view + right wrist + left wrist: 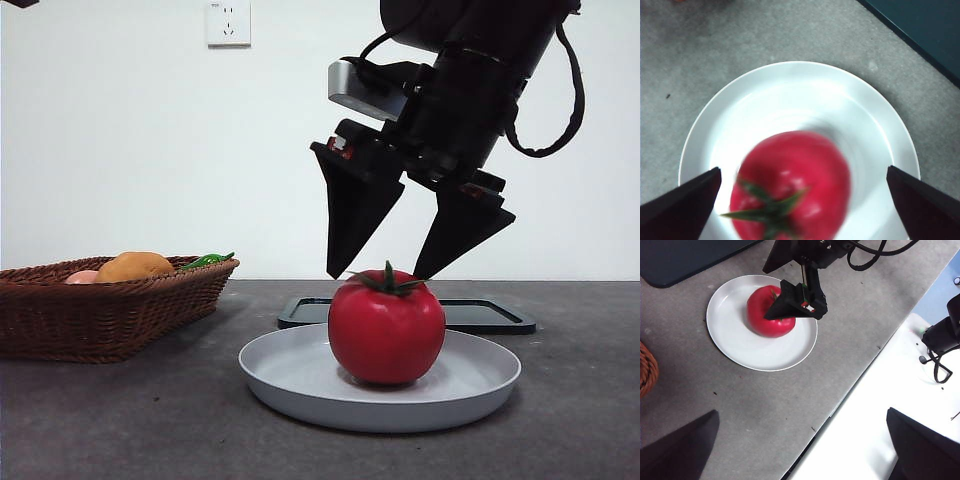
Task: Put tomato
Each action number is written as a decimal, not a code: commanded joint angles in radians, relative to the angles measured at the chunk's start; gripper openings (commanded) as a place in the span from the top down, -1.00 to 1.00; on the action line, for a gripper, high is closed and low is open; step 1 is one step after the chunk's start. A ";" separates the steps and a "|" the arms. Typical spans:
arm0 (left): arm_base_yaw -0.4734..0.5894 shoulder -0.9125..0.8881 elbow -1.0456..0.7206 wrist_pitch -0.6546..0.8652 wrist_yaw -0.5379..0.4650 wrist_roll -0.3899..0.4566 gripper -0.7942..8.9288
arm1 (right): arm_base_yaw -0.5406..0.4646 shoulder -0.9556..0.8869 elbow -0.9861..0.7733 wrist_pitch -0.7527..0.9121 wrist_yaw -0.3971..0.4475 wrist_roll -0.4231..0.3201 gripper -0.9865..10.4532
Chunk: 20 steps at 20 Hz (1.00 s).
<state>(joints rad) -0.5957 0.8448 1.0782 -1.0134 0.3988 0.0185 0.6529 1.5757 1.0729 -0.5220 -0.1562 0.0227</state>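
The glossy red tomato [386,330] [765,315] [792,185], green calyx up, rests upright on a shallow white plate [290,375] [740,347] [790,90] in the middle of the grey table. My right gripper [378,272] [802,172] hangs just above it, open, its two black jaws straddling the calyx without touching the fruit. The left wrist view shows that same right gripper [767,292] over the tomato. My left gripper [801,412] is open and holds nothing, high up and off to the side near the table's edge.
A brown wicker basket [110,310] at the left holds an orange fruit [135,266], a pale pink fruit [82,277] and something green [208,261]. A flat dark tray [490,318] [685,257] [925,35] lies just behind the plate.
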 commanded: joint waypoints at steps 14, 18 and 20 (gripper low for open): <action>-0.006 0.005 0.017 0.008 0.006 0.018 -0.26 | 0.033 0.132 0.021 0.010 0.003 0.048 0.37; -0.006 0.005 0.017 0.009 0.006 0.018 -0.26 | 0.032 0.122 0.034 -0.007 0.001 0.048 0.39; -0.006 0.005 0.017 0.009 0.006 0.018 -0.26 | 0.032 0.105 0.070 -0.031 0.008 0.046 0.39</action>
<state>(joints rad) -0.5957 0.8448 1.0782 -1.0134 0.3988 0.0208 0.6754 1.6798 1.1168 -0.5671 -0.1516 0.0597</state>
